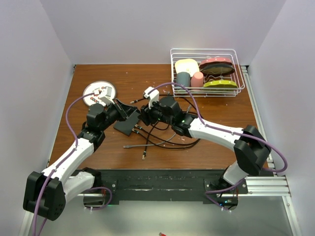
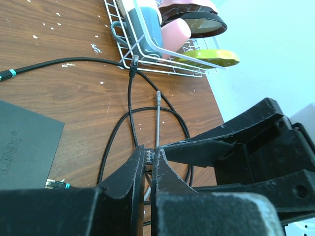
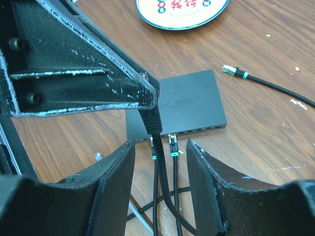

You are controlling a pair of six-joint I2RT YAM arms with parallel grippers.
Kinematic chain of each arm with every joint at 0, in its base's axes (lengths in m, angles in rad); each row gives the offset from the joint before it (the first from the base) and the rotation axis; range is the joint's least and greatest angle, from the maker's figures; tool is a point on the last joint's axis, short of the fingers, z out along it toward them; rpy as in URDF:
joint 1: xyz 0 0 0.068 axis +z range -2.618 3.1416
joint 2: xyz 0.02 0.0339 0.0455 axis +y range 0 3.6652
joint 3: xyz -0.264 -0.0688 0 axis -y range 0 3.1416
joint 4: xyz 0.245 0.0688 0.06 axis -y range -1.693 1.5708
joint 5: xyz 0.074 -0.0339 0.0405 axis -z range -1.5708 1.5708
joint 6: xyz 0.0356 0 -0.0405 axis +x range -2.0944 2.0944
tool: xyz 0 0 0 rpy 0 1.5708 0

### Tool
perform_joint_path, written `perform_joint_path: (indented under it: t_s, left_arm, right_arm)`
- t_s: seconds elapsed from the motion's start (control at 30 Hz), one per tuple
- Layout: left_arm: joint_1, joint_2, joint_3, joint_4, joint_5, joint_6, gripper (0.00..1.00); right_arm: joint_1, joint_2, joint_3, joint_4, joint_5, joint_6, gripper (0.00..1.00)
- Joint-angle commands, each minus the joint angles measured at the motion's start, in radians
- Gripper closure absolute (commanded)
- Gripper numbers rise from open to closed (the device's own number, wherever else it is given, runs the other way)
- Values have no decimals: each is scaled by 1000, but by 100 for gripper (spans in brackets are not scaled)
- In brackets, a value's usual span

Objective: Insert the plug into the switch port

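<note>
The switch (image 3: 182,101) is a flat black box lying on the wooden table, also seen in the top view (image 1: 125,125). Its row of ports faces the right wrist camera, and two cyan-banded plugs (image 3: 172,145) sit at that port edge. My left gripper (image 2: 147,155) is shut on a black plug (image 3: 151,120), held high above the table. The plug's cable hangs down between the fingers of my right gripper (image 3: 160,147). Those fingers stand apart on either side of the cable without touching it. In the top view the two grippers meet over the switch (image 1: 138,115).
A round white plate (image 1: 98,93) lies at the back left. A white wire rack (image 1: 206,73) with cups and dishes stands at the back right. Loose black cables (image 1: 157,140) sprawl in front of the switch, and a loose cyan-banded plug (image 3: 231,70) lies beside it.
</note>
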Motion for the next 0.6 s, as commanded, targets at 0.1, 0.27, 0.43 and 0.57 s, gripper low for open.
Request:
perform_joint_path:
  t_s: [0.1, 0.27, 0.43, 0.57]
  left_arm:
    - [-6, 0, 13, 50, 17, 5, 100]
    - [-6, 2, 13, 55, 26, 7, 100]
    - [-8, 6, 10, 59, 29, 8, 100]
    - [-8, 11, 10, 62, 34, 8, 100]
  right_arm:
    - [9, 9, 60, 50, -10, 19, 54]
    - [10, 23, 72, 46, -6, 24, 60]
    - [10, 31, 76, 51, 5, 28, 66]
    - [10, 37, 78, 48, 17, 37, 85]
